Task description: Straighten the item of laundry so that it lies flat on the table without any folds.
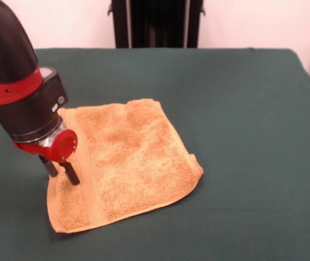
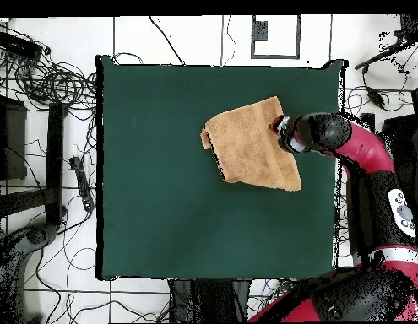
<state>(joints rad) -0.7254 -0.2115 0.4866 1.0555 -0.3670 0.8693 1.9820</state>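
Note:
The orange-tan towel (image 1: 128,157) lies spread on the dark green table (image 1: 242,98), left of centre in the front view. Its right corner is slightly turned up in a small fold. A flat woven band runs near its left edge. My gripper (image 1: 65,179) stands down at the towel's left edge. Its two dark fingers (image 1: 71,174) are apart, one on the towel and one at the edge. In the overhead view the towel (image 2: 250,145) sits towards the table's upper right, with my gripper (image 2: 276,126) at its right edge. No white tag shows.
The table's edge lies close to the right of the gripper in the overhead view. Cables and stands (image 2: 43,84) lie on the floor around the table. A dark pedestal (image 1: 156,23) stands beyond the far edge.

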